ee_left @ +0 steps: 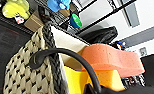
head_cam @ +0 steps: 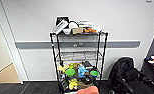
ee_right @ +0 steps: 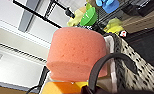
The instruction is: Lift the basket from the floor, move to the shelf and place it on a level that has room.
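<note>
While raised clear of the floor and close before the shelf, pokes into the head view's bottom edge by the lowest toys: the basket, cream weave with dark flecks, topped by an orange sponge lying on a yellow sponge. Carries a black looped handle at the end seen from the left wrist, arching down toward the left gripper; likewise at the other end toward the right gripper. Both grippers are closed, each clamped on a handle. On the shelf, a top tier crowded with bowls and boxes; just below, the second level, a bare-looking wire grid; lower down, a tier of colourful toys. To the right, close beside the shelf, a black office chair.
</note>
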You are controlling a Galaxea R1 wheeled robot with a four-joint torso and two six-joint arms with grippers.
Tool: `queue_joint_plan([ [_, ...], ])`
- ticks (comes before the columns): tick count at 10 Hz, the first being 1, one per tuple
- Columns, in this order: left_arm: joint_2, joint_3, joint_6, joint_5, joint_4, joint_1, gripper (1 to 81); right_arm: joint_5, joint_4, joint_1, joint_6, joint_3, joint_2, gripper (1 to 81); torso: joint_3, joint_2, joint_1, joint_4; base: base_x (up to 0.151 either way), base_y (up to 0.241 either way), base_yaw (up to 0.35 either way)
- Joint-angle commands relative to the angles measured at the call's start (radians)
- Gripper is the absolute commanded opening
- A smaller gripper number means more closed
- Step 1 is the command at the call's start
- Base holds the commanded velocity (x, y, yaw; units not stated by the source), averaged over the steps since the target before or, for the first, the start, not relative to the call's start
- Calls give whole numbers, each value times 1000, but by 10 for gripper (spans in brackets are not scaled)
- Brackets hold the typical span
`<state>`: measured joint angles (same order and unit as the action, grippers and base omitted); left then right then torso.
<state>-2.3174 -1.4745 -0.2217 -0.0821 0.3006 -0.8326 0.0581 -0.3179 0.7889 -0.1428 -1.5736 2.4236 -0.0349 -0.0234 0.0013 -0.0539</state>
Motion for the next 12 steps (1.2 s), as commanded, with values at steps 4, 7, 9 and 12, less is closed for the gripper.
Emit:
queue_joint_plan([
  [4, 62, 150, -2, -18, -2, 157, 10, 0, -3, -159, -4, 112, -12, 10, 0, 0, 0, 0, 154, 0, 0],
  [7, 71, 172, -4, -19, -2, 161, 10, 12, -3, -171, -6, 161, -44, 10, 0, 0, 0, 0, 153, 0, 0],
  [9, 76, 189, -4, -24, -2, 167, 10, 23, -1, -176, -6, 190, -61, 10, 0, 0, 0, 0, 153, 0, 0],
  [12, 85, 213, -2, -28, -2, 171, 10, 25, -1, -177, -8, 207, -68, 10, 0, 0, 0, 0, 152, 0, 0],
])
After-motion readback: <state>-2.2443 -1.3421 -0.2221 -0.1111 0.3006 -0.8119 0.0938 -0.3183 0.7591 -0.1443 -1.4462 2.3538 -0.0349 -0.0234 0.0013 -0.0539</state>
